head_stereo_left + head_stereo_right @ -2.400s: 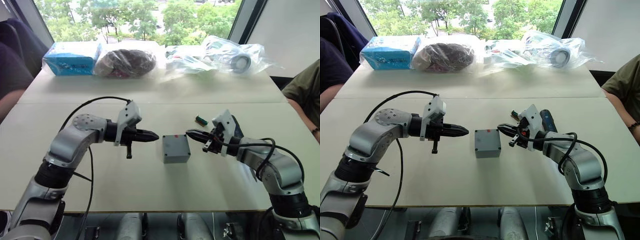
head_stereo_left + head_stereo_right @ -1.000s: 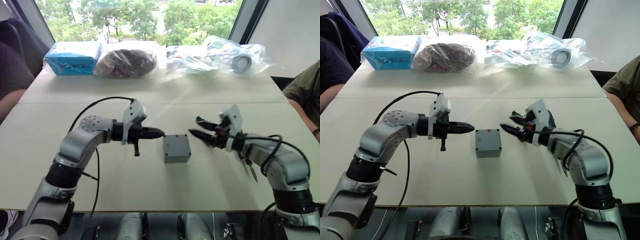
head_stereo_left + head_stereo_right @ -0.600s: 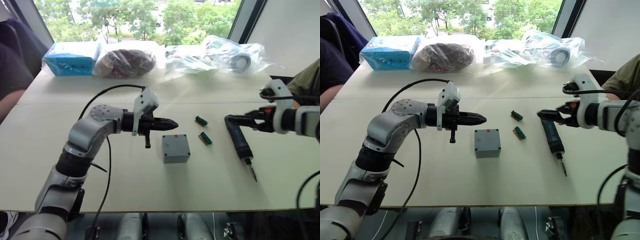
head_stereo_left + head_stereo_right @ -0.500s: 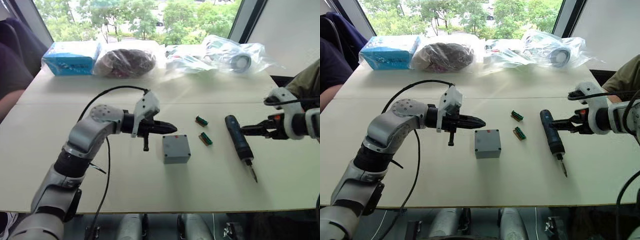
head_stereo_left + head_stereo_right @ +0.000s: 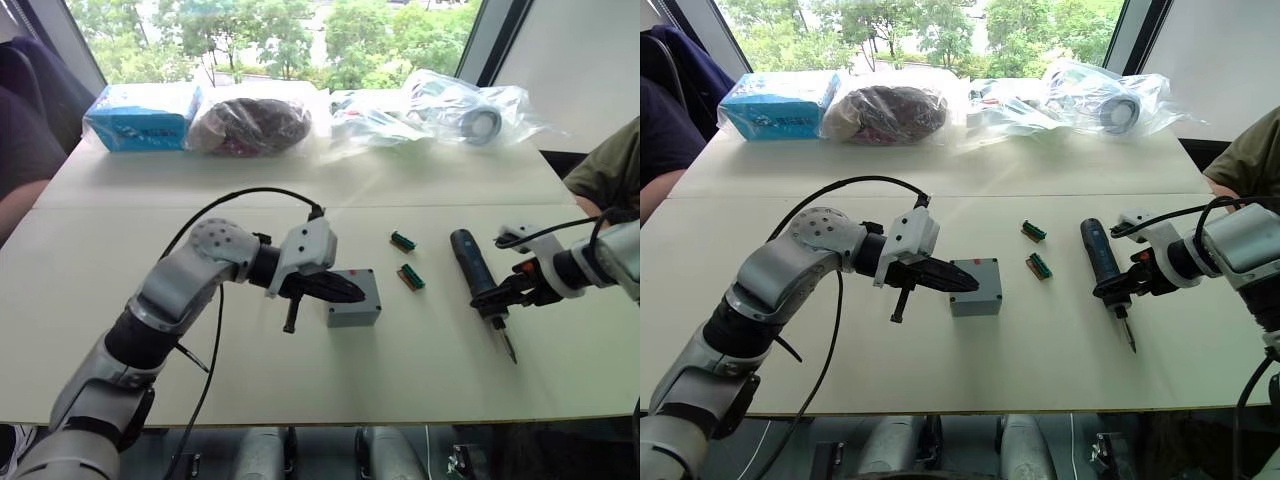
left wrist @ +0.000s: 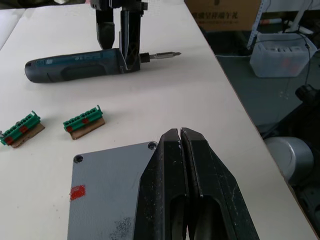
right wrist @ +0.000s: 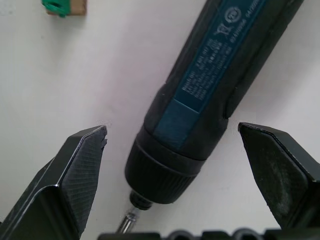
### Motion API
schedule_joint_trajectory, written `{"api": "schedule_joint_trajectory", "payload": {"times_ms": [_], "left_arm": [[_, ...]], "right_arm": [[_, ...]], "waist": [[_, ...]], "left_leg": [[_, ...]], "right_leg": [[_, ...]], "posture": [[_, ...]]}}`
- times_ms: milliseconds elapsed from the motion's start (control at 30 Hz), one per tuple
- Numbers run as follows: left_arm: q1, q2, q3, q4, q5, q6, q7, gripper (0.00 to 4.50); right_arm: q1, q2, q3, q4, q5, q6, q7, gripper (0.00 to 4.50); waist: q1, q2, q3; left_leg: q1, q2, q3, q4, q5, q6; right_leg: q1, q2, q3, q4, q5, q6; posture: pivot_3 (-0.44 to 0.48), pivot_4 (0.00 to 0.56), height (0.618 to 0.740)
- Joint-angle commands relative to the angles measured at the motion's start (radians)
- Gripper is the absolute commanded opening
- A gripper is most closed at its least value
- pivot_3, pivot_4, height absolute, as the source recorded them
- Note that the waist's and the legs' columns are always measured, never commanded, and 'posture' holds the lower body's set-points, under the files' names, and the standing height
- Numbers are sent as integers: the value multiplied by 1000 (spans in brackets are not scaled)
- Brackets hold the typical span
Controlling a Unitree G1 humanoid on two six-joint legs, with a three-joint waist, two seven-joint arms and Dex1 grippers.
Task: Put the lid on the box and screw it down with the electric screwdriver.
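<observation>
While the left gripper (image 5: 962, 283) rests its tightly closed jaws over the left edge of the box (image 5: 976, 287), whose lid (image 6: 107, 187) seems already seated at mid-worktop, the right gripper (image 5: 1118, 287) has its jaws spread wide either side of the electric screwdriver (image 5: 1102, 263) lying to the right. By my judgement the tool pickup is in hand. Next, those jaws need to close around the barrel near the bit end, then lift it clear of the green blocks (image 5: 1037, 250).
</observation>
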Motion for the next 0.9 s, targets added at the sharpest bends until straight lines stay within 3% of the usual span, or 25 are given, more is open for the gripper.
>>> {"api": "schedule_joint_trajectory", "payload": {"times_ms": [33,333,433,633,767,900], "left_arm": [[8,-10,12,-31,-4,3,25,0],[21,-29,7,-26,13,-2,63,0],[31,-33,9,-33,12,-1,76,0],[50,-47,11,-32,20,-8,106,0],[49,-60,14,5,37,-25,121,0],[39,-61,45,86,35,-40,115,0]], "right_arm": [[-51,26,21,79,-72,-36,35,4442],[-136,129,116,233,-208,-89,132,4442],[-123,125,148,191,-229,-63,175,3818],[-64,95,171,86,-240,-8,216,1995],[-94,132,113,170,-280,-42,157,1890],[-198,172,-12,294,-310,-202,69,1890]], "waist": [[0,0,0],[-1,0,0],[-1,0,0],[3,0,0],[3,-1,-1],[-10,-3,-2]], "left_leg": [[0,0,0,0,0,0],[0,0,0,0,1,-1],[0,0,0,1,1,-2],[0,0,-1,0,1,-2],[0,0,-2,1,1,-1],[2,0,-1,1,1,-2]], "right_leg": [[0,0,0,0,0,0],[0,0,0,1,0,0],[1,0,0,1,0,0],[1,0,-1,1,0,0],[2,0,-2,1,0,0],[3,0,-1,1,0,0]], "posture": [[0,150,740],[0,150,740],[0,150,740],[0,150,740],[0,150,740],[0,150,740]]}}
